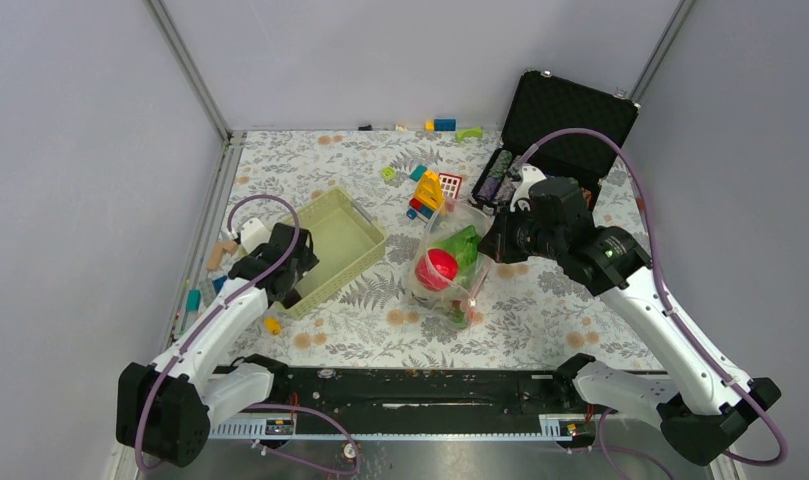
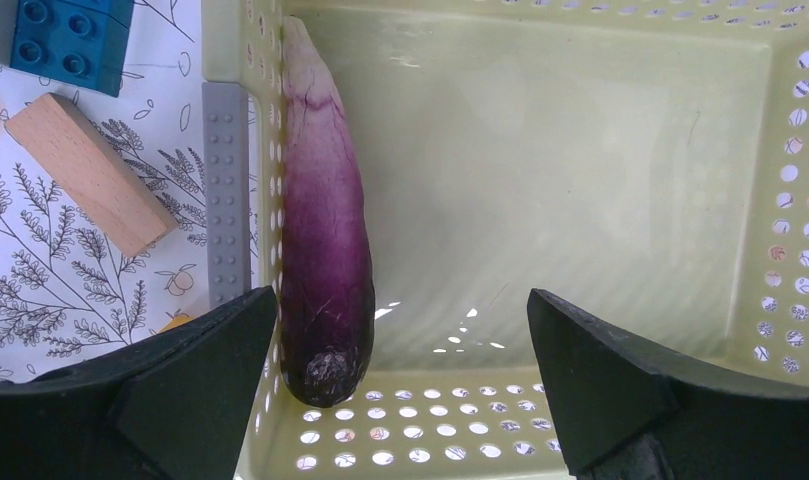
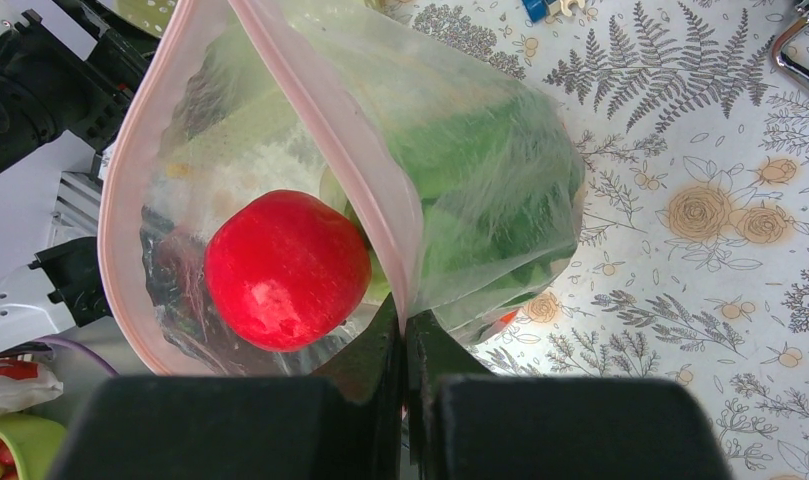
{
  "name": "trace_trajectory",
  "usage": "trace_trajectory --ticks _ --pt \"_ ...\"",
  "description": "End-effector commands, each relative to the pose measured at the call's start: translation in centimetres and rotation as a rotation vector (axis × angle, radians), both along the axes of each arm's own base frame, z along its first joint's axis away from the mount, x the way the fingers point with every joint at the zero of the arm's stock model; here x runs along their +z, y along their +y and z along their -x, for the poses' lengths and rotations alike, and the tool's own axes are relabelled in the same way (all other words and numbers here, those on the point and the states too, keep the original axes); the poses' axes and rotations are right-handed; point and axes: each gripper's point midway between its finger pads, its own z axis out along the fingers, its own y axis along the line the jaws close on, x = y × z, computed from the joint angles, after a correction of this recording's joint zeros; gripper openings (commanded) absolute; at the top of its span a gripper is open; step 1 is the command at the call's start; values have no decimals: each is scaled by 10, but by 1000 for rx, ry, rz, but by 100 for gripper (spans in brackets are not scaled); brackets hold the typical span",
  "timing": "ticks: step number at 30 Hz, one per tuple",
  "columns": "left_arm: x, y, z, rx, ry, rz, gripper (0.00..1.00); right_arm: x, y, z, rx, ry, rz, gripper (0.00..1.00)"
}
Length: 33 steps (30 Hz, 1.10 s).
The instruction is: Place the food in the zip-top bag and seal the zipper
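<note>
The clear zip-top bag (image 1: pixel 450 290) stands mid-table, its mouth held open. My right gripper (image 3: pixel 404 318) is shut on the pink zipper (image 3: pixel 325 110) at the mouth's near edge; from above this gripper (image 1: pixel 494 246) sits at the bag's right side. Inside the bag lie a red round food piece (image 3: pixel 285 268) and green leafy pieces (image 3: pixel 480 170). My left gripper (image 2: pixel 400 335) hangs open over the pale green basket (image 2: pixel 580 150). A purple eggplant (image 2: pixel 325 260) lies along the basket's left wall, just inside my left fingertip (image 2: pixel 210 360), untouched.
Coloured building blocks (image 1: pixel 428 190) lie behind the bag. An open black case (image 1: pixel 560 120) with chip stacks sits at the back right. A wooden block (image 2: pixel 85 170) and a blue brick (image 2: pixel 70 40) lie left of the basket.
</note>
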Motion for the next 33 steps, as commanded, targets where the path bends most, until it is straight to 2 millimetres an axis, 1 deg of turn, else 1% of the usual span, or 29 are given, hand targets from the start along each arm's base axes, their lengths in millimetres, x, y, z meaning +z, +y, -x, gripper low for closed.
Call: trace_trajectory --ticks 1,4,8,15,19,21,28,33 --pt "-3 2 -2 24 -17 11 99 5 5 -4 22 -29 -10 0" --pt "-3 1 0 29 1 23 99 4 6 -5 24 -23 -9 0" --pt "4 -2 4 20 21 40 99 3 6 -5 24 -23 -7 0" --pt "9 -8 13 -7 26 81 99 2 6 -5 28 -22 -4 0" --pt "9 -6 20 -5 50 74 99 3 7 -5 31 -23 -7 0" --pt "9 -8 24 -15 67 82 99 3 8 -6 31 -22 -7 0" --pt "9 -9 28 -21 78 91 99 1 8 -6 36 -15 -4 0" --pt "18 -8 30 -33 69 87 99 1 8 -6 34 -16 -2 0"
